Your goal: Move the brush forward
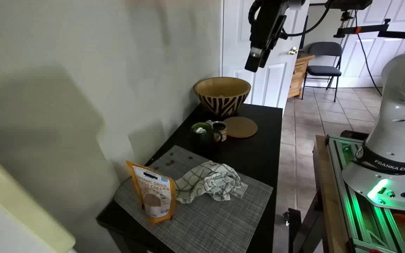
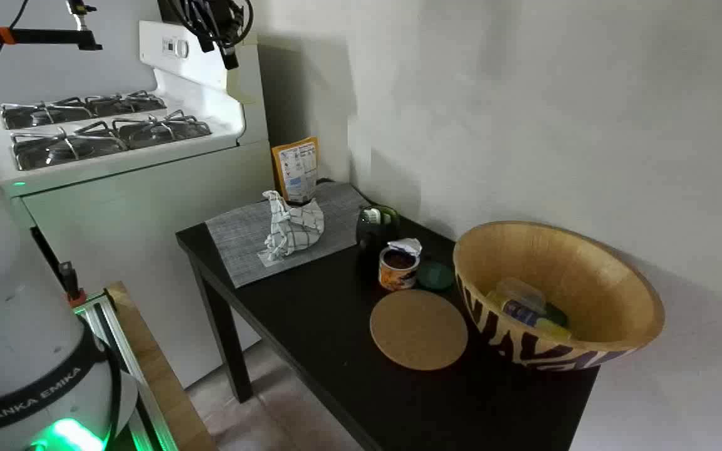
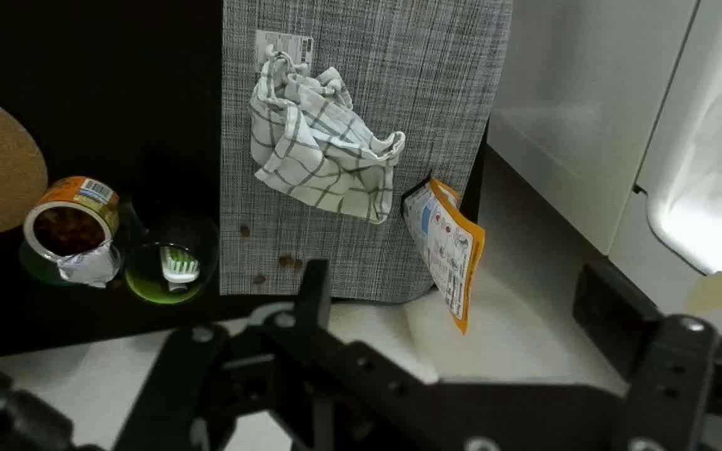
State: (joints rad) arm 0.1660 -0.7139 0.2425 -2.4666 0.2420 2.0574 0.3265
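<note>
The brush [image 3: 179, 265] has a white head with bright green bristles and stands head-up in a dark mug [image 3: 155, 293] with a green inside. Its handle is hidden in the mug. In both exterior views only the pale brush head shows, at the mug's mouth [image 1: 200, 130] [image 2: 372, 216]. The mug stands on the black table [image 1: 251, 158], close to the wall. My gripper [image 1: 255, 65] is high above the table, well apart from the mug. In the wrist view its fingers [image 3: 461, 291] are wide apart with nothing held between them.
An opened can [image 2: 398, 272] stands right beside the mug. A flat tan disc [image 2: 418, 329] and a large striped wooden bowl [image 2: 558, 285] are farther along. A crumpled checked cloth [image 1: 206, 181] and an upright orange bag [image 1: 156, 196] are on a grey placemat [image 1: 209, 225]. A stove [image 2: 148, 181] borders the table.
</note>
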